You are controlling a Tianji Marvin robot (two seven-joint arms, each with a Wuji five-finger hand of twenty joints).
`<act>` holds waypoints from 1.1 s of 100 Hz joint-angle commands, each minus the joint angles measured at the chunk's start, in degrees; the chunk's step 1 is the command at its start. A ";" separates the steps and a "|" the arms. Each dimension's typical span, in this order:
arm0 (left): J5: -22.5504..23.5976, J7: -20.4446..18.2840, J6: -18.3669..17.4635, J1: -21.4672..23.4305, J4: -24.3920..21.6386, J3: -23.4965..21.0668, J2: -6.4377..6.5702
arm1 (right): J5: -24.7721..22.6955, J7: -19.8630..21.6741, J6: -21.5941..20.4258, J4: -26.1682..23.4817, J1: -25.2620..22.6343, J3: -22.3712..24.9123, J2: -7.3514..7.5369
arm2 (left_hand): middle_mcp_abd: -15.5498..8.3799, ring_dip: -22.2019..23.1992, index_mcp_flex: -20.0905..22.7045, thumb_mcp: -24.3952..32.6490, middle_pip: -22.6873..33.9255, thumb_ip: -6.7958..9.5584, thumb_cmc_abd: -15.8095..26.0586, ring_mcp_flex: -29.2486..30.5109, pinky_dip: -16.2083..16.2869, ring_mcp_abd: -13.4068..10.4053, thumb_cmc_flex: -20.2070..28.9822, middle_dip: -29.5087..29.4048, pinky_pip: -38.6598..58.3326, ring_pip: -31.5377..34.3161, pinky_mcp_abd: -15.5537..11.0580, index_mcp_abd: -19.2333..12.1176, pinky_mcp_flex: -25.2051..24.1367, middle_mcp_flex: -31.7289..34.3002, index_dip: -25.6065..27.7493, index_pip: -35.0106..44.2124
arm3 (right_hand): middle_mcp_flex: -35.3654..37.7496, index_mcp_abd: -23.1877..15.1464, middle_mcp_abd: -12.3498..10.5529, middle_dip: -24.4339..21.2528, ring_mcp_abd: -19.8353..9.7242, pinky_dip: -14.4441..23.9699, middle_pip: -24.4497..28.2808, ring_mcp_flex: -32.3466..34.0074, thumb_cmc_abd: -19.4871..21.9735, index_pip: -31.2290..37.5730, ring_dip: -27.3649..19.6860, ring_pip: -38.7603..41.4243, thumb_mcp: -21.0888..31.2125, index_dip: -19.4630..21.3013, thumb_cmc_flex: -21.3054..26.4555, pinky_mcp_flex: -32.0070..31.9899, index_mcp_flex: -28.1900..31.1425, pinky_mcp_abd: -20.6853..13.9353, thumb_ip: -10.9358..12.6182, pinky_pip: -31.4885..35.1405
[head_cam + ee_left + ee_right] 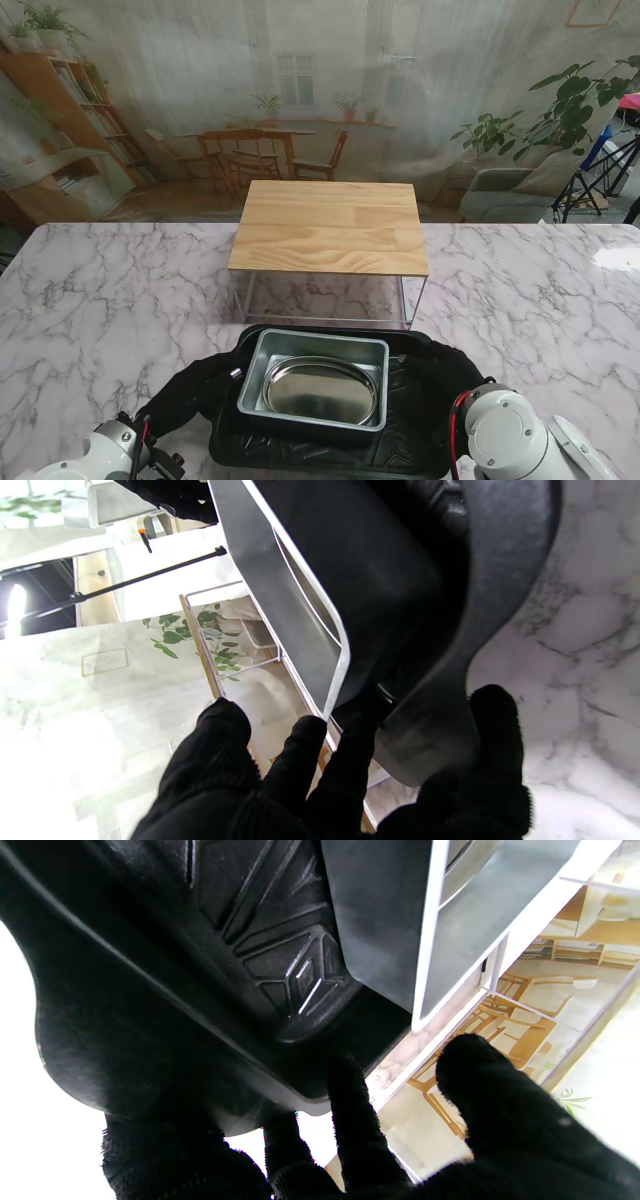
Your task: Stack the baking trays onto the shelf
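A black baking tray (412, 398) with side handles lies nearest to me. Nested in it is a silver rectangular tray (256, 378), and an oval silver dish (320, 390) rests inside that. My left hand (186, 392), in a black glove, is part open around the black tray's left handle (425, 740), thumb on one side and fingers (300, 750) on the other. My right hand (456, 378) is shut on the right handle (125, 1050). The wooden shelf (330, 228) stands on thin metal legs just beyond the trays. The stack is off the table.
The marble table (110, 300) stretches to both sides of the shelf. Beneath the shelf top is an open gap framed by white metal legs (408, 300). A printed backdrop hangs behind the table.
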 commanded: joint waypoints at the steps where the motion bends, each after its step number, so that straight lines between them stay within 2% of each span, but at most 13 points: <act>1: -1.40 -4.59 -3.98 -1.09 -6.94 3.81 -0.86 | 2.58 3.64 -3.92 -5.93 -0.66 -3.15 -1.66 | -0.18 0.10 1.14 -0.86 0.84 1.47 0.82 14.27 0.68 -15.99 1.97 0.92 3.68 14.02 -20.49 0.08 6.58 1.09 0.40 0.80 | 3.42 1.43 -5.42 1.60 -23.84 -0.80 7.30 11.33 -1.51 0.07 -0.19 6.80 1.73 -0.78 0.87 5.77 1.44 -13.98 -0.71 5.30; 27: -1.73 -7.15 -4.93 -0.97 -9.60 2.82 -0.27 | 1.93 5.56 -6.33 -9.10 -2.61 -1.34 -1.12 | -0.21 -0.01 1.22 -0.90 0.80 1.49 0.81 14.29 0.50 -16.08 2.21 0.94 3.61 13.96 -20.69 0.09 6.77 1.22 0.33 1.01 | 4.86 1.75 -5.00 1.80 -23.69 -0.99 7.91 11.85 -1.72 -0.16 -0.11 7.08 2.25 -0.65 1.04 6.03 1.99 -14.22 -0.76 5.25; 58: -1.51 -9.30 -7.69 -0.55 -11.74 1.36 0.28 | 1.75 7.13 -10.38 -9.84 -2.97 -0.21 -0.79 | -0.13 -0.03 1.44 -0.84 0.90 1.52 0.76 14.71 0.35 -16.18 2.53 0.98 3.61 14.09 -20.81 0.14 7.18 1.75 0.30 1.18 | 5.20 1.96 -4.75 1.92 -23.65 -1.21 8.04 12.67 -1.85 -0.36 -0.06 7.36 2.69 -0.54 1.03 6.36 2.77 -14.30 -0.82 5.22; 78: -1.55 -9.65 -7.88 -0.83 -11.62 1.64 0.39 | 3.08 6.08 -12.22 -10.05 -3.72 0.47 -1.20 | 0.03 -0.05 1.76 -0.73 0.96 1.56 0.74 14.86 0.22 -16.19 3.14 1.00 3.55 14.11 -20.78 0.22 7.50 2.12 0.31 1.35 | 5.67 2.17 -4.63 1.94 -23.54 -1.39 7.96 13.07 -2.30 -0.40 -0.05 7.50 3.36 -0.42 1.36 6.62 3.51 -14.38 -0.88 5.22; 110: -1.07 -10.03 -8.37 -1.51 -11.17 2.42 0.57 | 3.84 5.12 -18.17 -10.57 -5.34 2.44 -1.58 | 0.00 -0.06 2.40 -0.72 1.05 1.55 0.67 15.15 0.09 -16.27 4.03 1.06 3.58 14.17 -20.89 0.28 7.84 2.68 0.45 1.76 | 6.15 2.20 -4.51 2.01 -23.62 -1.65 7.97 13.50 -2.75 -0.33 -0.04 7.63 4.08 -0.33 1.01 7.12 4.01 -14.48 -1.00 5.18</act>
